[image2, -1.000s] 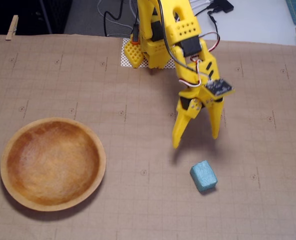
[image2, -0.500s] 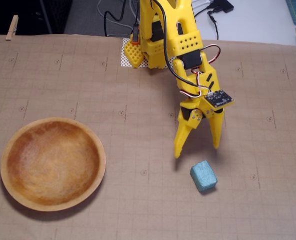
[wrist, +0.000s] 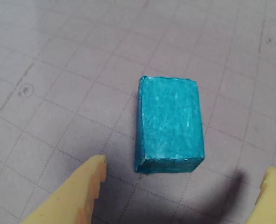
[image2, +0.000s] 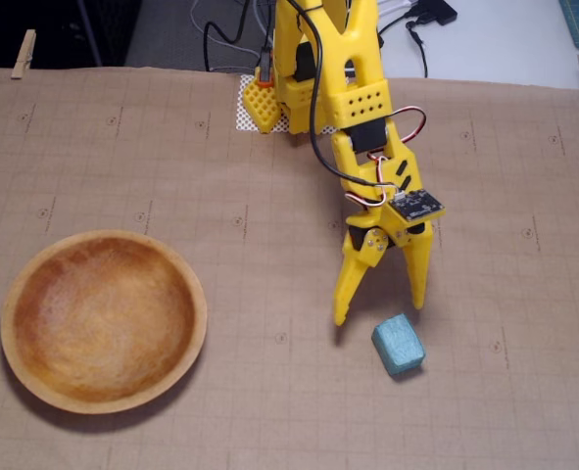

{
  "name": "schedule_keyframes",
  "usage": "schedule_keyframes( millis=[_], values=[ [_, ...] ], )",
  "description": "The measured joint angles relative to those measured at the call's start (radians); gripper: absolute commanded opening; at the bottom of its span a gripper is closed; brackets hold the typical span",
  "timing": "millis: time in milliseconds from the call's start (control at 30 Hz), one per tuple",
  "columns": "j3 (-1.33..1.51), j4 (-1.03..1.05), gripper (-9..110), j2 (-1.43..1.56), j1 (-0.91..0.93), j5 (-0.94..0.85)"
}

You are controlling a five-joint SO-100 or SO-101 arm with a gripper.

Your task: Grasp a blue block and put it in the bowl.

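Nothing is grasped yet: the pincer (image2: 379,313) is spread wide, the block (image2: 398,345) lies at its 5 o'clock, and the bowl (image2: 193,294) is empty.

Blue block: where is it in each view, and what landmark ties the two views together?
Wrist view: blue block sits centre, slightly right, just beyond the open yellow gripper.
Fixed view: blue block lies lower right, just below the gripper.
Shared landmark: the two yellow fingertips flanking the block.
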Motion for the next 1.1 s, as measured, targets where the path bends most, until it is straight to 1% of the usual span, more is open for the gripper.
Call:
schedule_keyframes(
  millis=[200,367,733,933,1100],
  values=[
    [-0.074,-0.02,42,-0.081,0.023,0.044],
    [-0.14,-0.032,42,-0.155,0.041,0.048],
    [-0.202,-0.032,42,-0.181,0.038,0.046],
    [-0.258,-0.032,42,-0.27,0.038,0.046],
    [-0.268,-0.032,42,-0.285,0.038,0.046]
  ],
)
